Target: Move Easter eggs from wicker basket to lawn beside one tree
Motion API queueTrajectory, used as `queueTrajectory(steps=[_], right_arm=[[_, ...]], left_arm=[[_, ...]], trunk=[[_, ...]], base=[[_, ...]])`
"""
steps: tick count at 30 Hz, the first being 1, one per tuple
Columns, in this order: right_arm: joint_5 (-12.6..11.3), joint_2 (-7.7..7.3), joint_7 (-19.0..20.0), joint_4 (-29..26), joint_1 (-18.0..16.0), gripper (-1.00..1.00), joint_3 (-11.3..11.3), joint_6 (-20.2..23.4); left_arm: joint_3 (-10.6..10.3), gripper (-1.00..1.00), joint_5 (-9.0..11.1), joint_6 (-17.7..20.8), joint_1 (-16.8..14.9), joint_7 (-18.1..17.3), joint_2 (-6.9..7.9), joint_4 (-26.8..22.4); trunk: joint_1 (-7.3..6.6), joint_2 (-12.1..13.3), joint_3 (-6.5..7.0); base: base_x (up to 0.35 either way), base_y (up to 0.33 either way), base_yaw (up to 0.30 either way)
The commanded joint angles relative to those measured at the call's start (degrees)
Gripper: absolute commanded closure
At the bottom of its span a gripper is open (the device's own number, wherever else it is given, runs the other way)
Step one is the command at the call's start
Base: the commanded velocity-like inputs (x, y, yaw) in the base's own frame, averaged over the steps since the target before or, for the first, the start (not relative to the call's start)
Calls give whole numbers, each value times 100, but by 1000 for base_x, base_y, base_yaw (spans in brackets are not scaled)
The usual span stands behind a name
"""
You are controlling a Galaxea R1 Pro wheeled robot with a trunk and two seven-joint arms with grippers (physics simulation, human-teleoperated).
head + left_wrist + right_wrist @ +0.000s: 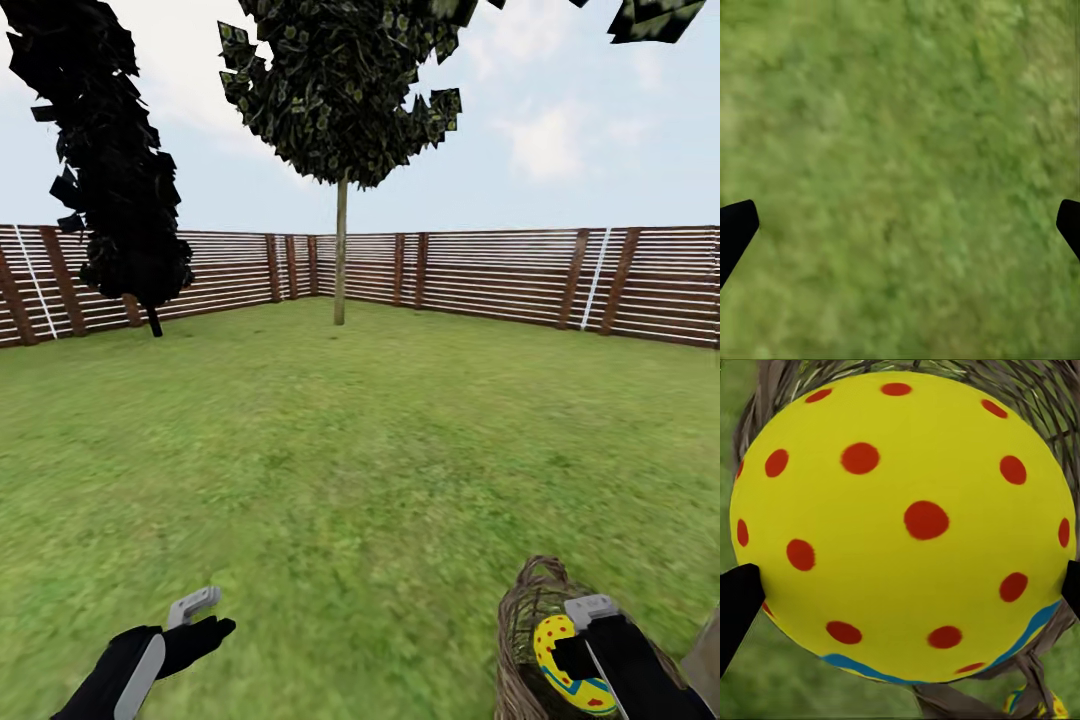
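Yellow with red dots and a blue-green band near one end, one Easter egg [904, 529] sits between my right gripper [904, 592] fingers, their dark tips at its two sides; whether they press it or only flank it I cannot tell. A second egg [1035, 706] shows as a small patterned scrap past the first, low in the right wrist view; I count two, no more. From my head I see the egg [560, 655] at the mouth of the wicker basket [520, 620], partly covered by my right gripper [590, 650]. The basket, brown and woven, stands on the lawn [380, 450]. My left gripper [205, 620] hangs over bare grass, well apart from the basket, its fingers [735, 229] spread wide and holding nothing. Far beyond the basket, near the slatted fence [500, 270], stand a thin-trunked tree [341, 250] and a dark conifer [120, 170].
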Motion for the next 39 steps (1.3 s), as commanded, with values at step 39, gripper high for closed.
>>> queueTrajectory(steps=[39], right_arm=[[59, 2, 25, -8, -4, 100, -16, 58]], left_arm=[[2, -100, -2, 21, -1, -18, -54, 6]], trunk=[[-857, 1563, 464]], base=[[47, 173, -110]])
